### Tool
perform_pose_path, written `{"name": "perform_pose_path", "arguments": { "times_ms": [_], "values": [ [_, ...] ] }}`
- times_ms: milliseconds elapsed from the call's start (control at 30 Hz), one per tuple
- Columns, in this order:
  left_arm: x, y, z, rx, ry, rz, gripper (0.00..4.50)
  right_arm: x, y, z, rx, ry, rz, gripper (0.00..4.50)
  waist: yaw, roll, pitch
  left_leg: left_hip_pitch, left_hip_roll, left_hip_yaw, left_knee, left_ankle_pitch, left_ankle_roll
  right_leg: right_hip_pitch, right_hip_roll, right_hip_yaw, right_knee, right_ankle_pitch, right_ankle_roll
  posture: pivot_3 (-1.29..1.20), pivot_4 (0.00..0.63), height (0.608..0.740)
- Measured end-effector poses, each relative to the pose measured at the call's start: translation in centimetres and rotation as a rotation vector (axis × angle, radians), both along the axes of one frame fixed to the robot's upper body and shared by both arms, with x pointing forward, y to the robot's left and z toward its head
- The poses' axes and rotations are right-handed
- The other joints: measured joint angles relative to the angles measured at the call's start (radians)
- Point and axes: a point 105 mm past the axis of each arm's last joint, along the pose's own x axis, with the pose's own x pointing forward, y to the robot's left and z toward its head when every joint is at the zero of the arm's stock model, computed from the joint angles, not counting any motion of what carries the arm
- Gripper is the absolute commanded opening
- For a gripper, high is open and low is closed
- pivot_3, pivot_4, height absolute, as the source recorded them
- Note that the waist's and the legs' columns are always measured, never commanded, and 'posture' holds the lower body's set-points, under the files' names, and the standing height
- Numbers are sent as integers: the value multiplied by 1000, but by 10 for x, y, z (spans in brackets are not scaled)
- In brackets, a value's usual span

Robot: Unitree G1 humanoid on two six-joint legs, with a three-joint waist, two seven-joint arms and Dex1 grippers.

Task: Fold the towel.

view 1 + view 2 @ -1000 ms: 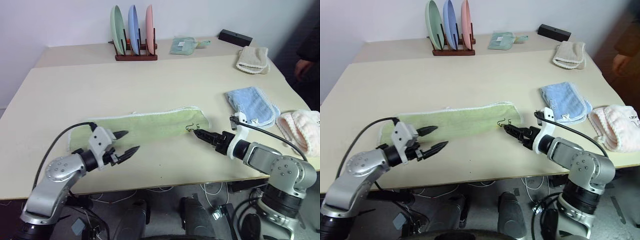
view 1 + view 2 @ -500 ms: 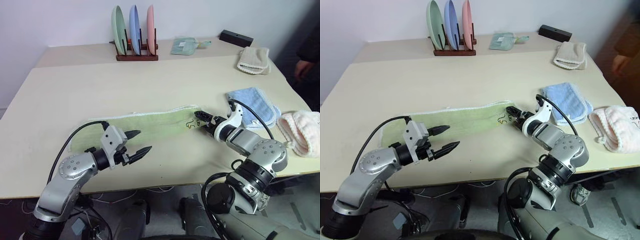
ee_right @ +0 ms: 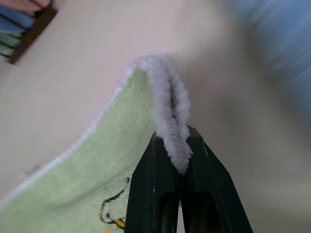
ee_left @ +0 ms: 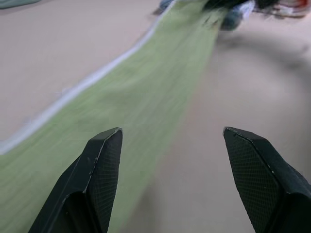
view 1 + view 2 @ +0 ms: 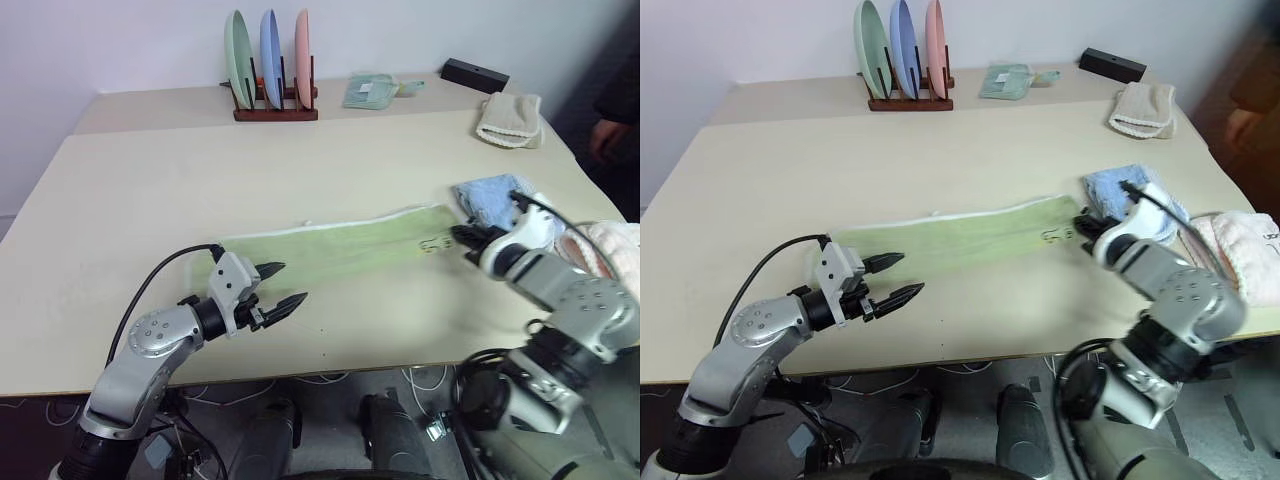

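Nearest the table's front edge, left gripper (image 5: 282, 285) hovers with its two black fingers spread well apart, holding nothing; it sits just in front of the near long edge of the light green terry towel (image 5: 340, 243), at that strip's left end. Left wrist view: towel runs away between and beyond the fingertips (image 4: 104, 160) as a long green band with white stitched edging along one side.

Towel lies folded into a long narrow strip across the middle of the beige tabletop (image 5: 200, 170), stretched left to right. Small dark embroidered logo (image 5: 432, 245) shows near its right end.

Right gripper (image 5: 470, 236) is at that right end, fingers closed tight on the towel's corner. Right wrist view: white fluffy edging (image 3: 170, 121) pinched between the two black fingers, corner lifted off the table, logo just below the pinch.

Just beyond the right gripper: light blue terry towel (image 5: 490, 198), bunched. To its right, at the table edge, pink fluffy cloth (image 5: 610, 245).

Far side of table: dark wooden rack with three upright plates, green, blue and pink (image 5: 270, 72); small pale green dustpan; black rectangular box (image 5: 475, 75); beige folded towel (image 5: 510, 118). A person's hand (image 5: 606, 135) shows at the far right edge.
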Motion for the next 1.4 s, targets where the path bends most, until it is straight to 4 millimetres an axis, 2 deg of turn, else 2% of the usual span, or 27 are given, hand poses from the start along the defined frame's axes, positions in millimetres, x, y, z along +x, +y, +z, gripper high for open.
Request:
{"name": "perform_pose_path", "arguments": {
  "times_ms": [33, 100, 200, 300, 367, 500, 600, 767, 833, 933, 1000, 1033, 1100, 1167, 1233, 1267, 1333, 1400],
  "values": [
    [2, -1, 0, 3, -4, -5, 3401, 0, -1, 10, -52, -29, 26, 20, -4, 0, 0, 0, 1, 0, 0, 0, 0, 0, 1, 0, 0, 0, 0, 0, 150, 738],
    [5, -1, 2, 3, -18, -6, 3401, -1, 10, 23, -187, -74, 133, 20, -11, 1, 0, 0, 1, 0, -1, 0, 1, 0, 1, 0, 0, 0, 0, 0, 150, 738],
    [8, -2, 2, 1, -23, -3, 3401, -4, 46, 32, -390, -138, 350, 20, -19, 0, 0, 0, 1, 0, 0, -1, 1, 0, 1, 0, 0, 0, 0, 0, 150, 738],
    [9, -2, 4, -2, -36, -1, 3401, -11, 93, 25, -496, -186, 591, 20, -21, 0, 0, 0, 1, 0, 0, -1, 1, 0, 1, 0, -1, 0, 0, 0, 150, 738],
    [9, -3, 4, -2, -38, 1, 3401, -16, 115, 20, -530, -206, 699, 20, -19, 0, 0, -1, 1, 0, 0, -1, 1, 0, 1, 0, -1, 0, 0, 0, 150, 738],
    [9, -4, 4, -9, -43, 10, 3401, -22, 154, -5, -529, -184, 836, 20, -12, -1, 0, -1, 1, -1, 0, -1, 1, 0, 1, 0, -2, 0, 0, 0, 150, 738],
    [8, -4, 5, -16, -47, 23, 3401, -18, 167, -21, -544, -160, 855, 20, 2, -1, 0, -1, 1, -1, 0, -1, 1, 0, 1, 0, -4, 0, 0, 0, 150, 738],
    [5, -3, 1, -16, -29, 38, 3401, -16, 168, -34, -575, -140, 857, 20, 7, -1, 0, -2, 1, -1, 0, -1, 1, 1, 1, 0, -7, 0, 0, 0, 150, 738],
    [3, -4, 2, -15, -33, 35, 3401, -19, 171, -37, -563, -134, 876, 619, 7, -1, 0, -2, 1, -1, 0, -1, 1, 1, 1, 0, -7, 0, 0, 0, 150, 738],
    [3, -4, 3, -14, -33, 35, 3401, -22, 172, -38, -548, -132, 902, 1797, 6, -1, 0, -1, 1, -1, 0, -1, 1, 1, 1, 0, -7, 0, 0, 0, 150, 738],
    [3, -4, 3, -14, -33, 37, 3401, -30, 170, -37, -542, -146, 948, 2905, 7, -1, 0, -2, 1, -1, 0, -1, 1, 1, 1, 0, -7, 0, 0, 0, 150, 738],
    [3, -3, 3, -12, -32, 38, 3401, -33, 168, -35, -539, -154, 964, 3281, 8, -1, 0, -2, 1, -1, 0, -1, 1, 1, 1, 0, -7, 0, 0, 0, 150, 738],
    [3, -2, 2, -9, -30, 44, 3401, -37, 160, -24, -523, -193, 992, 3281, 9, -1, 0, -2, 1, -1, 0, -1, 1, 2, 1, 0, -8, 0, 1, 0, 150, 738],
    [2, 1, -1, -10, -18, 58, 3401, -38, 151, -4, -490, -265, 988, 3281, 8, -1, 0, -2, 1, -1, 0, -1, 1, 2, 1, 0, -9, 1, 1, 0, 150, 738],
    [2, 3, -3, -11, -5, 71, 3401, -35, 142, 15, -453, -328, 957, 2680, 6, -1, 0, -1, 1, -1, 0, -1, 1, 2, 1, -1, -8, 1, 1, 0, 150, 738],
    [3, 4, -3, -15, -1, 80, 3401, -27, 139, 23, -432, -355, 922, 2471, 4, -1, 0, -1, 1, -1, 0, -1, 1, 2, 2, -1, -8, 1, 0, 0, 150, 738],
    [3, 4, -2, -25, -2, 88, 3401, -11, 130, 28, -437, -370, 849, 1561, 5, -1, 0, -1, 1, 0, 0, -1, 1, 2, 2, -1, -8, 1, 0, 0, 150, 738],
    [4, 4, -3, -38, 2, 98, 3401, 3, 123, 21, -486, -361, 798, 500, 6, -1, 0, -1, 1, 0, 0, -1, 1, 2, 2, -1, -9, 1, 0, 0, 150, 738]
  ]
}}
